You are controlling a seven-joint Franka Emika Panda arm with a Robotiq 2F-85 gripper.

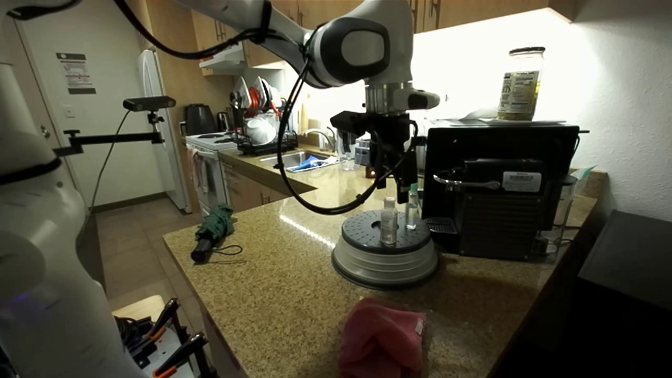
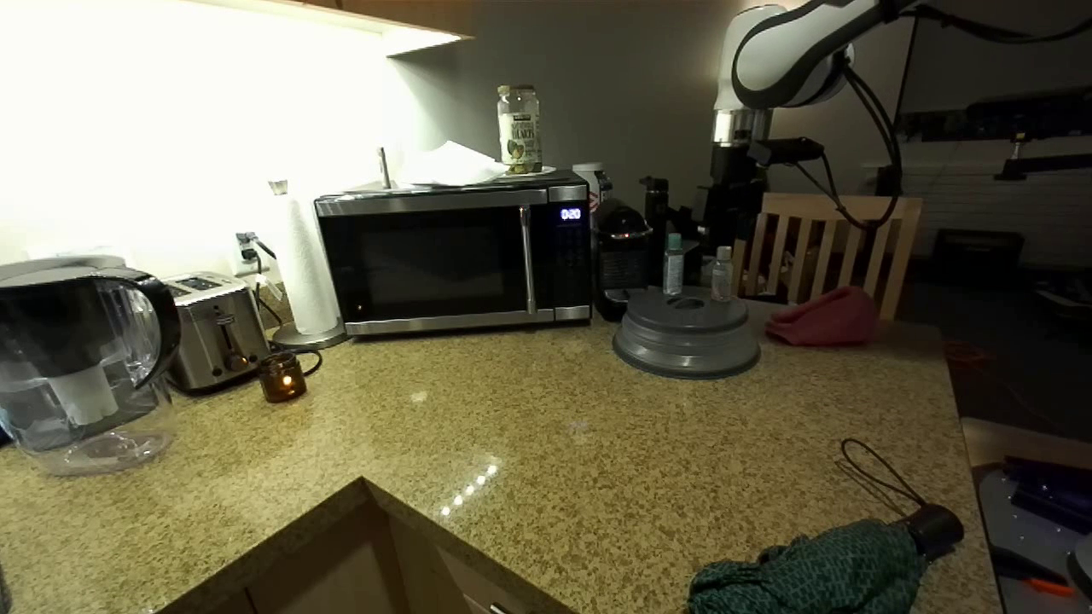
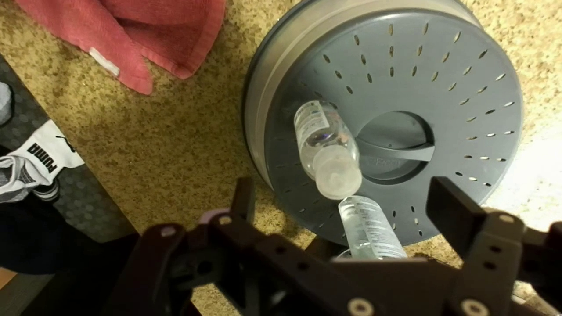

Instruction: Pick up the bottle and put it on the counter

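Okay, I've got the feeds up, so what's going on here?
The robot's gripper hangs open near a pale-capped bottle and a green-capped bottle, holding nothing. Both stand on the round grey vented cover, so neither is set on the counter itself. Which bottle is wanted, I can't tell.

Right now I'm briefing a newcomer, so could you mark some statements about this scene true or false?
The green-capped bottle and the pale-capped bottle stand on the grey cover. True.
The fingers are closed on a bottle. False: they stand open, gripping neither.
The towel lies on the grey cover. False: it is on the counter.
In an exterior view, the paper roll shows between the toaster and the microwave. True.
The umbrella is spread open. False: it is folded up.
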